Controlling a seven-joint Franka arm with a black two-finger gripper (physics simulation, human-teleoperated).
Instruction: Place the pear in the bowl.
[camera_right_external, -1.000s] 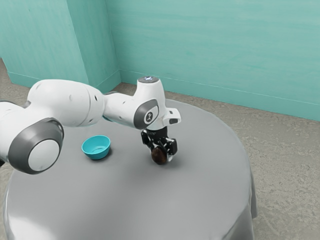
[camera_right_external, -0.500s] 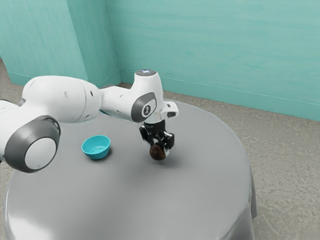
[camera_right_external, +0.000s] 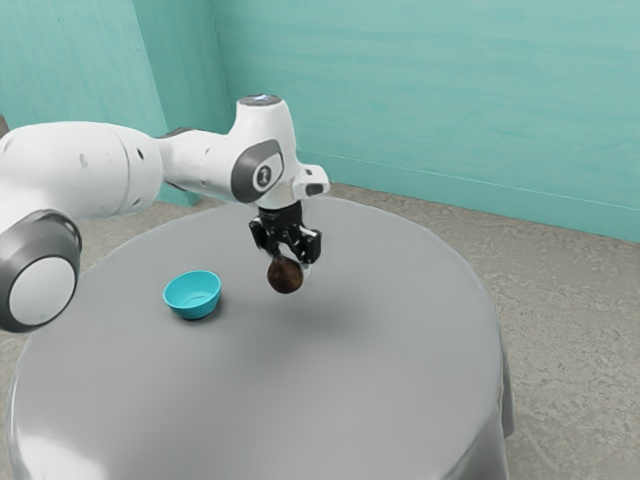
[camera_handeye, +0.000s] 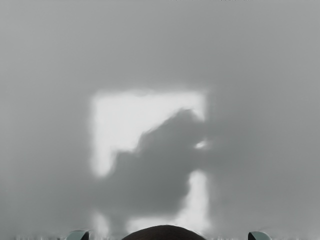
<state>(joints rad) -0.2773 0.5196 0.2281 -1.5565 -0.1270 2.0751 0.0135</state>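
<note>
My gripper (camera_right_external: 290, 264) is up above the table in the exterior view, shut on the dark brown pear (camera_right_external: 284, 277), which hangs below the black hand. The turquoise bowl (camera_right_external: 192, 294) rests upright on the table, toward the exterior view's left from the pear, with a gap between them. Its visible inside holds nothing. In the wrist view, the rounded top of the pear (camera_handeye: 163, 233) shows at the lower edge, between the tips of my gripper (camera_handeye: 168, 235).
A round table (camera_right_external: 300, 400) with a grey cloth carries the bowl. Bright patches and the arm's shadow lie across the cloth (camera_handeye: 150, 50) under the hand. Turquoise walls (camera_right_external: 420, 90) stand behind the table.
My gripper has risen from near the table and moved toward the exterior view's left, carrying the pear with it. The bowl has stayed where it was.
</note>
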